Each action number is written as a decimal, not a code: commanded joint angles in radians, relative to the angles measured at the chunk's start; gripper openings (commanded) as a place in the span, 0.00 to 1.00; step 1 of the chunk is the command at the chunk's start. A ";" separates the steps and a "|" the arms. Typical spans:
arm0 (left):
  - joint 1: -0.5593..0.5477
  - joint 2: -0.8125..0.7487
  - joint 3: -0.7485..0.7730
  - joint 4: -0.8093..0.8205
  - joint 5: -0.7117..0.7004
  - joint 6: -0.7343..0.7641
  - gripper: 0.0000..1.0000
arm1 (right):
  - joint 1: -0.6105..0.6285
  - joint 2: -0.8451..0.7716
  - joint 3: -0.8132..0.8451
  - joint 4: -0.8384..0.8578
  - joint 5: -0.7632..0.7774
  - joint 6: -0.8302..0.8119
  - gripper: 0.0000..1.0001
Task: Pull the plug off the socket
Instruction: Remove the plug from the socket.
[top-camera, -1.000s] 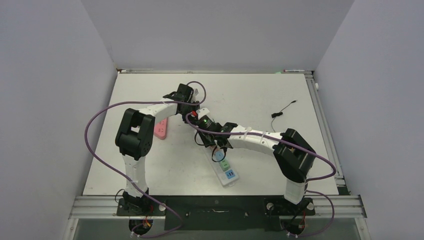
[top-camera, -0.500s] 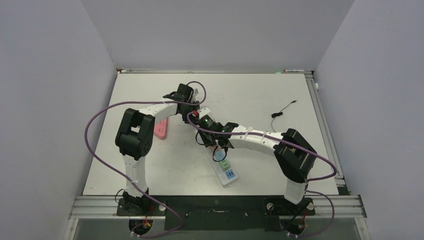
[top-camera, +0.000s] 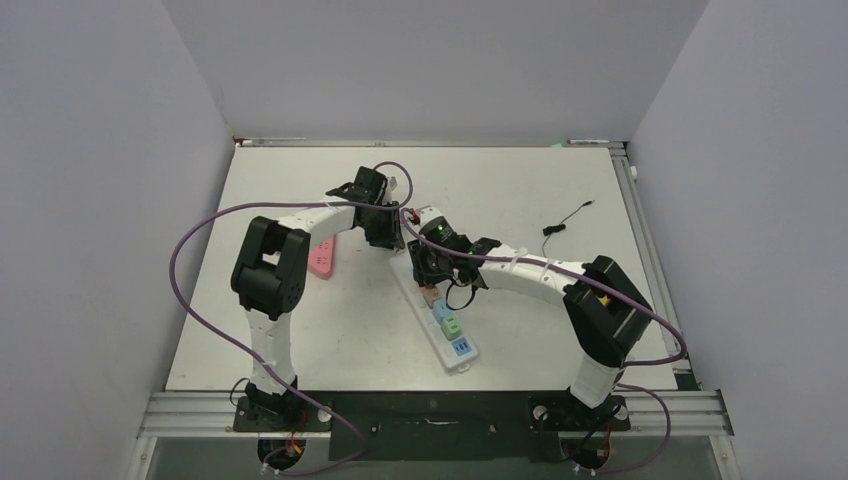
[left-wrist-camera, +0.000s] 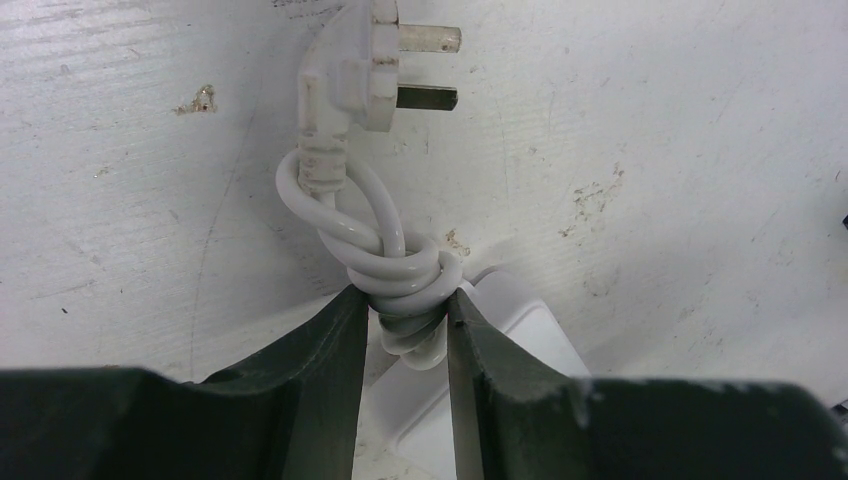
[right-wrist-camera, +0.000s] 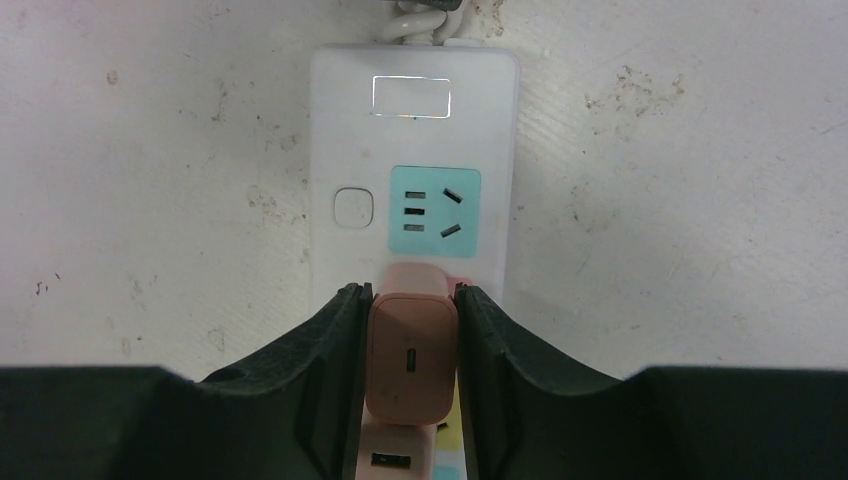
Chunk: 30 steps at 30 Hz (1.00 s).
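The small pink plastic plug block (right-wrist-camera: 412, 355) sits in the long white plastic power strip (right-wrist-camera: 345, 130), one socket down from the green socket face (right-wrist-camera: 435, 212). The strip lies flat near the middle of the worktop. The right jaws are closed tight on the plug's two flat sides, one on each side.

I think the plug is light and hard, so it will not bend or squash. Its sides look smooth, so the jaws could slide off if they do not hold tight. Its pins are likely stuck snugly in the socket. The flat sides look like the best place to hold, and a straight pull away from the strip should work better than a tilted one.

The strip looks light too, so it may lift up with the plug. The left jaws are closed on the knotted white cord (left-wrist-camera: 400, 270) at the strip's far end. That cord is soft and bendy, so it may not hold the strip down very well. The cord's own white three-pin plug (left-wrist-camera: 365, 70) lies loose on the worktop.

The white worktop (top-camera: 520, 180) is flat, scratched and a bit dirty. A flat pink thing (top-camera: 320, 258) lies to the left, and a thin black wire (top-camera: 565, 220) lies well apart on the right. Plain grey walls (top-camera: 420, 60) stand on three sides.
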 joint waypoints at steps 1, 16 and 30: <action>0.004 0.040 0.020 -0.014 -0.074 0.039 0.00 | -0.007 -0.026 -0.014 0.002 -0.010 0.011 0.05; 0.005 0.057 0.022 -0.017 -0.077 0.040 0.00 | 0.138 -0.013 0.047 -0.085 0.331 -0.056 0.05; 0.006 0.052 0.021 -0.012 -0.068 0.037 0.00 | 0.240 0.032 0.104 -0.124 0.465 -0.139 0.05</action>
